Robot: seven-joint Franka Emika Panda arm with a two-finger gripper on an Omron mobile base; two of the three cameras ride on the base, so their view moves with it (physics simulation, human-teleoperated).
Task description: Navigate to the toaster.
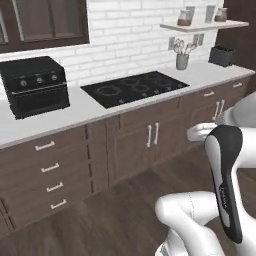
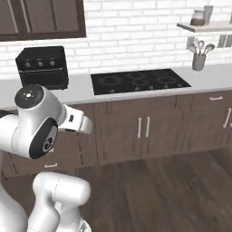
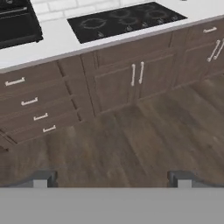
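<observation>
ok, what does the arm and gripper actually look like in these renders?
Glossy white rounded arm links with dark grey joint sections; one long dark panel carries small pale lettering, too small to read. A round dark end cap on a joint has tiny coloured dots. No cables visible. The gripper shows two small dark grey square fingertips with paler pads.

The toaster [image 1: 221, 55], a small dark boxy appliance, is being seen standing upright on the white counter at the far right, against the brick wall, below a wall shelf and right of the utensil cup.
</observation>
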